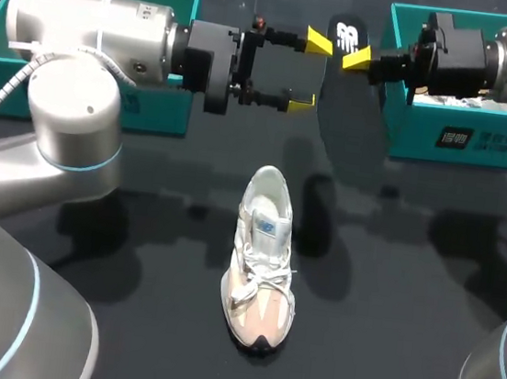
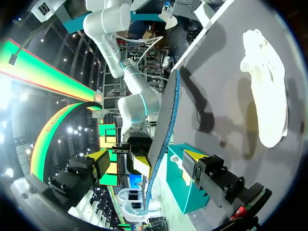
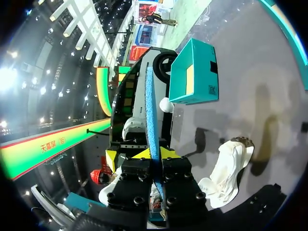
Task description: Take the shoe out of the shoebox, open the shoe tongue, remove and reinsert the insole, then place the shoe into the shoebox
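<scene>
A white and beige sneaker lies on the black table, toe toward the front edge; it also shows in the wrist views. My right gripper is shut on a black insole with a blue underside, held up in the air above the table's back middle. The insole runs edge-on out from between the right gripper's fingers. My left gripper stands wide open just left of the insole, fingertips pointing at it. From that wrist the insole appears edge-on ahead of the open left gripper, untouched.
One teal shoebox part stands at the back left behind my left arm. Another teal box stands at the back right under my right wrist, with white paper inside. Bare black tabletop surrounds the shoe.
</scene>
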`<state>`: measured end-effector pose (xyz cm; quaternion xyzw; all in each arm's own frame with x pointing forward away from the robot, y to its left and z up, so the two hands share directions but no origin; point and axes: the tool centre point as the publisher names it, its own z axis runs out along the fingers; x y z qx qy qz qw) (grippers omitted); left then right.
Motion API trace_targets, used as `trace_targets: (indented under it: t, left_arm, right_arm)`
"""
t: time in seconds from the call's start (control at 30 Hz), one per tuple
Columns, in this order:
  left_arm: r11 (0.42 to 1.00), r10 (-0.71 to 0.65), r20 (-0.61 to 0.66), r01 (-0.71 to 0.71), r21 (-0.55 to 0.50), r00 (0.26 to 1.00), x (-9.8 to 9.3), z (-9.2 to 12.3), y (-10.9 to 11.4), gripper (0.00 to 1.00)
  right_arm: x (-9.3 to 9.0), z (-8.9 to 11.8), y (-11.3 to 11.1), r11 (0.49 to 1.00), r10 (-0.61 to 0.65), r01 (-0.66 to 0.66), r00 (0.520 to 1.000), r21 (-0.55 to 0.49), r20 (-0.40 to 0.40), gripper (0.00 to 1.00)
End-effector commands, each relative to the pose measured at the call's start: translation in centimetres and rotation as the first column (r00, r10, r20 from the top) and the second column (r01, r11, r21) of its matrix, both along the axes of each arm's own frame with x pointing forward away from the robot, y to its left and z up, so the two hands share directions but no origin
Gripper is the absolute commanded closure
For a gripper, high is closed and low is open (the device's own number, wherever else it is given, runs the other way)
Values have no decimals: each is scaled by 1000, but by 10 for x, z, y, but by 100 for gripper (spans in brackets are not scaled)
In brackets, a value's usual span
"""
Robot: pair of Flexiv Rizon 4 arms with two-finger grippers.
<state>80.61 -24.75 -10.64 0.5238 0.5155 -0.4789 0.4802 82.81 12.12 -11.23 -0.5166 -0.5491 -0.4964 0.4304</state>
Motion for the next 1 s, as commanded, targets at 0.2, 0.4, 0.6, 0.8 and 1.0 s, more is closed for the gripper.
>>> trace_targets:
  t: [0.2,0.4,0.6,0.8,1.0]
  left_arm:
    - [998,50,-9,-51,-27,999,6,-11,-8,12]
    - [998,49,-13,-49,-26,999,8,-13,-12,38]
    - [999,38,-8,-38,-15,999,9,-15,-15,35]
    - [999,35,-20,-35,-3,999,10,-20,-16,47]
    - [999,35,-30,-35,10,999,10,-25,-18,57]
  right_arm:
    - [8,-9,8,999,-13,19,991,48,-133,100]
    - [14,-9,13,998,-21,31,985,56,-172,100]
    - [17,-11,14,996,-62,73,976,45,-211,100]
    - [20,-12,16,996,-73,84,971,39,-228,100]
    - [21,-13,19,996,-72,84,969,43,-235,100]
